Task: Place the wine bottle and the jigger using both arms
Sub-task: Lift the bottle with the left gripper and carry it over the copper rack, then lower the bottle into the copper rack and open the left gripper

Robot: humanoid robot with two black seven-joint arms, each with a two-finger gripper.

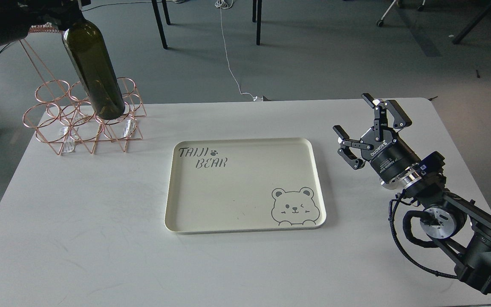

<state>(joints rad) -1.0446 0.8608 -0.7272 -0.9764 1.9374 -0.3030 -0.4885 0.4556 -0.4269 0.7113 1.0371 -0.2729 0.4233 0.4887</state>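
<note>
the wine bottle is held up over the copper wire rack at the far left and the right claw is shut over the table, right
Not quite. The head view shows the right claw open, its fingers spread wide with nothing between them, over the table right of the tray. The rest holds: the wine bottle hangs over the copper wire rack at the far left.

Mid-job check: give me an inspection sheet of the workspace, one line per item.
Surface: white table, bare apart from the items below.
Job's things: wine bottle held tilted over the copper wire rack, neck hidden at top; jigger nothing seen.
Clutter: cream tray at table centre, nothing in it.
Grippers: right gripper open, holding nothing, right of the tray; left gripper dark at the top left corner, state unclear.
Cables: white cable on the floor beyond the table.
Surroundings: grey floor, chair legs behind.
</note>
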